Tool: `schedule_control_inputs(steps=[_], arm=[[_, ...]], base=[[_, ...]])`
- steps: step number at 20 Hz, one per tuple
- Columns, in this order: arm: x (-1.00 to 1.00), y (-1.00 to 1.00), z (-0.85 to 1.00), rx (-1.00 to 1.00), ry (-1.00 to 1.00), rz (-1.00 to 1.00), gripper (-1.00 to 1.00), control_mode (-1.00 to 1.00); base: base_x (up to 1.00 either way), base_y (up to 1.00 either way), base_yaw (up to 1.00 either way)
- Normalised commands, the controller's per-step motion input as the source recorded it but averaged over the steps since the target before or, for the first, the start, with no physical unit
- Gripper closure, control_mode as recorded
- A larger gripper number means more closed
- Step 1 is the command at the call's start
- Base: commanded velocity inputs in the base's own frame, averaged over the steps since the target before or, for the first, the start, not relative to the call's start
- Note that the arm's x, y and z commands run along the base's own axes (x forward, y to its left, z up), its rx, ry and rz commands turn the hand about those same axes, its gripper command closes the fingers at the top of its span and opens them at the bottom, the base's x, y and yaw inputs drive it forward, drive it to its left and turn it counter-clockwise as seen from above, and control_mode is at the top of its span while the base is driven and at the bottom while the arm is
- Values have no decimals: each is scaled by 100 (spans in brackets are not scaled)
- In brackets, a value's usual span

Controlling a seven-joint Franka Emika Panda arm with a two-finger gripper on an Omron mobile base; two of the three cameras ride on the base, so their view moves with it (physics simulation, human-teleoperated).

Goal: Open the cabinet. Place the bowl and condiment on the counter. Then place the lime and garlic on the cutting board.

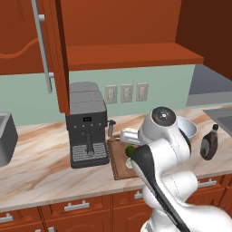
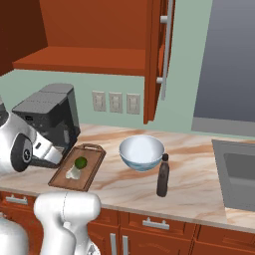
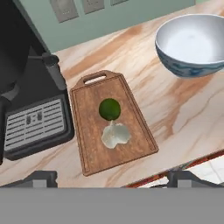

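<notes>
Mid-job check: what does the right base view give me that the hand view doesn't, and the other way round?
Right base view: the open reddish-brown wall cabinet, the dark brown syrup bottle standing on the beige marbled counter, the steel sink. Hand view: the black coffee machine's grey drip grille. Both: the dark wooden cutting board bearing the green lime and whitish garlic, and the white glossy bowl.

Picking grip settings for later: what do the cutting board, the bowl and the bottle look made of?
Cutting board: wood by its brown grain lines, matte finish. Bowl: glossy white inside, blue-patterned outside, with soft highlights, so probably glazed ceramic, though the render leaves that open. Bottle: dark brown and shiny, glass or plastic, cannot tell which; its cap looks like black plastic.
</notes>
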Motion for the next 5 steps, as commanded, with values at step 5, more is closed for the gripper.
schedule_control_inputs(steps=[5], arm=[[-78,-9,26,4,-39,0,-100,-100]], base=[[0,0,0]])
